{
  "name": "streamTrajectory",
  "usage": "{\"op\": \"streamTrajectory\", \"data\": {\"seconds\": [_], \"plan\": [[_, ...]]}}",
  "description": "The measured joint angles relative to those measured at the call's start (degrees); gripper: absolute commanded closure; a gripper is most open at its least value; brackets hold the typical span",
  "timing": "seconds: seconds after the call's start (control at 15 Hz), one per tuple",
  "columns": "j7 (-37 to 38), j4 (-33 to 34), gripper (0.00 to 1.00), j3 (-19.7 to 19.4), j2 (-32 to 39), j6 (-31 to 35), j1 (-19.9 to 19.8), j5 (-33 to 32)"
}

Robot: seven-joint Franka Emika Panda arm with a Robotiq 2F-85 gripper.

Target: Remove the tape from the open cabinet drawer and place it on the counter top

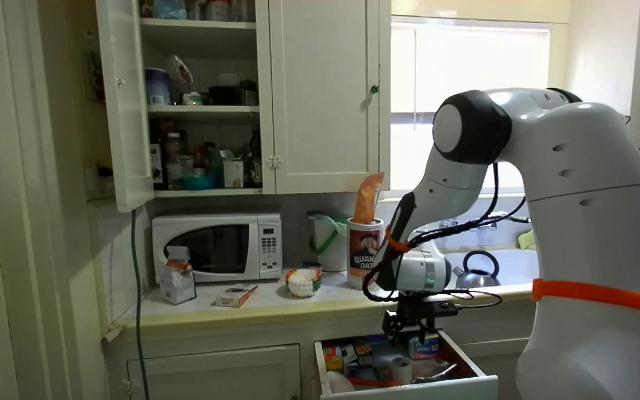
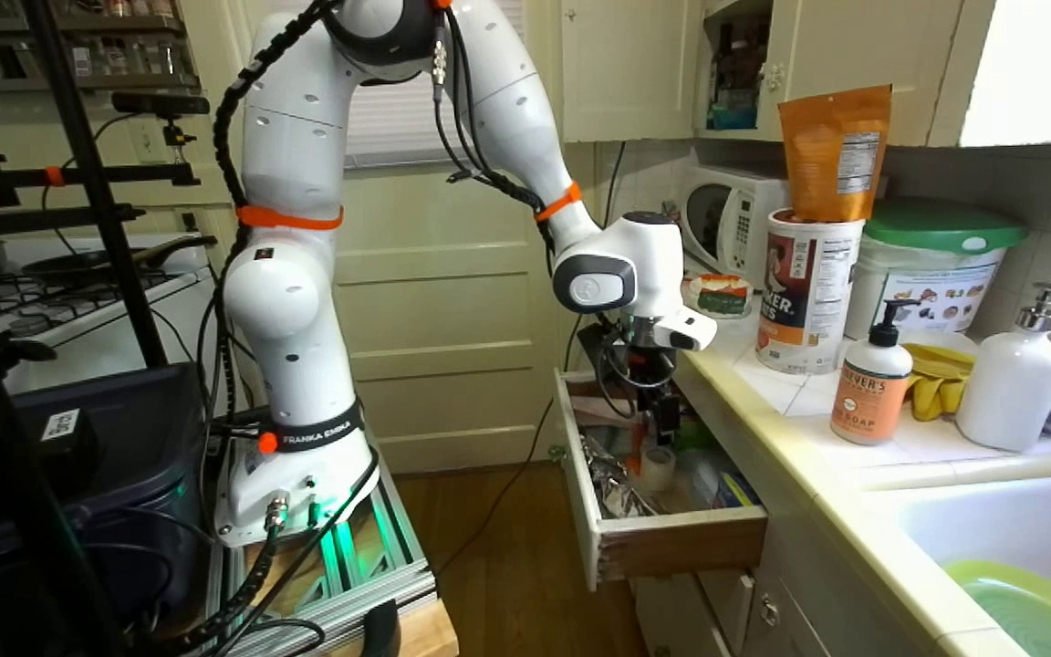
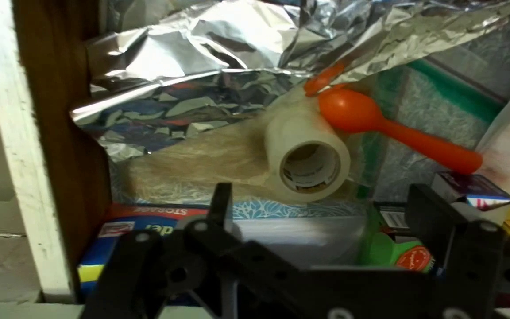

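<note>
The tape (image 3: 281, 137) is a pale, wide roll inside the open white cabinet drawer (image 1: 409, 389). Its open end faces up in the wrist view. It also shows in both exterior views (image 1: 401, 371) (image 2: 658, 467). My gripper (image 1: 407, 335) is open and empty, pointing down above the drawer. In the wrist view the fingers (image 3: 319, 197) are wide apart, and the tape lies just beyond their tips, within the gap's width and not touched. The pale counter top (image 2: 804, 392) runs beside and above the drawer; it also shows in an exterior view (image 1: 275, 297).
Crumpled foil (image 3: 219, 44), an orange spoon (image 3: 414, 137) and a storage-bag box (image 3: 148, 226) lie around the tape. A wooden drawer side (image 3: 60, 155) stands at the left. An oats canister (image 1: 364, 250), coffee filters (image 1: 303, 283) and a soap bottle (image 2: 870, 392) stand on the counter.
</note>
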Motion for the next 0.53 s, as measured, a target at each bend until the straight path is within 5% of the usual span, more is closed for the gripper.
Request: {"op": "streamTrajectory", "data": {"seconds": [0.2, 0.53], "plan": [[1.2, 3.0, 0.00, 3.0, 3.2, -0.8, -1.0, 0.7], [7.1, 4.8, 0.00, 2.7, 5.8, -3.1, -0.8, -1.1]]}}
